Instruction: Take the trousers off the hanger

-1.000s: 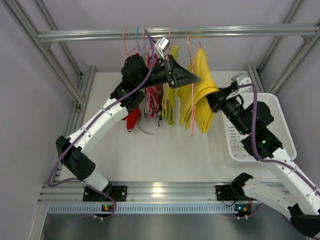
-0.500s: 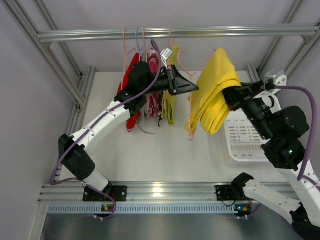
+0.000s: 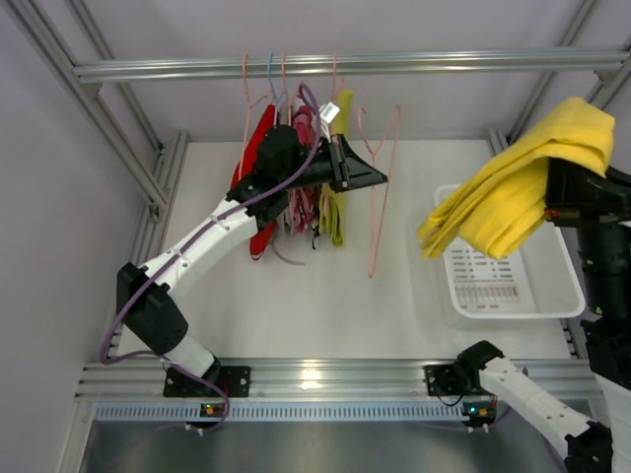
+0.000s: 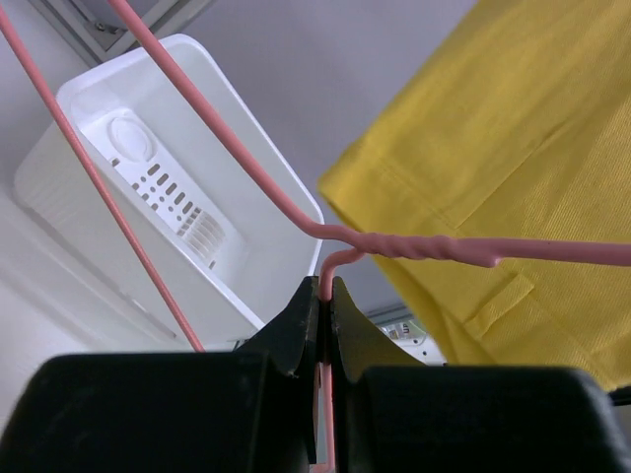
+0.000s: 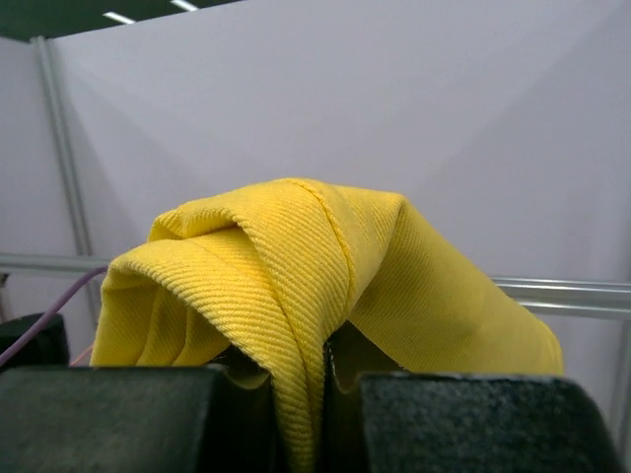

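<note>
While the left gripper (image 4: 323,307) pinches the bare pink hanger (image 4: 424,246), the right gripper (image 5: 325,389) clamps the bright yellow trousers (image 3: 523,187) above the white basket (image 3: 523,313). Next, probably: lower and release.

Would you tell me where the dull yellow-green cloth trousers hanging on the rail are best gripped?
Probably pinch the yellow-green trousers at their free lower end, coming from the right arm's side; the pink patterned garment crowds the other side.
</note>
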Controlling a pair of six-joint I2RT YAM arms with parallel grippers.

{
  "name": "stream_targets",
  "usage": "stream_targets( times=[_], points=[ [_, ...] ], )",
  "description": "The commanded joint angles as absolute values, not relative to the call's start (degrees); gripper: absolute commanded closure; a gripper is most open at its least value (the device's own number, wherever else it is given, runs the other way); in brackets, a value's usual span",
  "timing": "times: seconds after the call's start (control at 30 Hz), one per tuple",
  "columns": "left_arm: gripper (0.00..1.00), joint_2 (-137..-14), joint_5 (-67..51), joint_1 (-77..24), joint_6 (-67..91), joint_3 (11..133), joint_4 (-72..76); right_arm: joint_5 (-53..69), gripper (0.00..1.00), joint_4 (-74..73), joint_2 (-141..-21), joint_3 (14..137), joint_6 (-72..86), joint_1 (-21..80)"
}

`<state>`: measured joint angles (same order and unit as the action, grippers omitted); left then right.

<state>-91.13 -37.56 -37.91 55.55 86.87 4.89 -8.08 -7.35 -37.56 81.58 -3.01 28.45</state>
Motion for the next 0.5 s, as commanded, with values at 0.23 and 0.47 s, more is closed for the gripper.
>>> stream_targets(
  times=[0.23,0.47],
  points=[
    [1.0,-89.3,-36.92,-37.62,51.77,87.45,4.4,-21.87,1.0,-7.1,-27.08,78.32,-15.28,19.52],
    [1.0,-88.59,-36.83,-37.44,50.54,87.71,3.6,-30.76,1.0,-9.75,-19.26,67.07,-23.02,16.88]
  ],
)
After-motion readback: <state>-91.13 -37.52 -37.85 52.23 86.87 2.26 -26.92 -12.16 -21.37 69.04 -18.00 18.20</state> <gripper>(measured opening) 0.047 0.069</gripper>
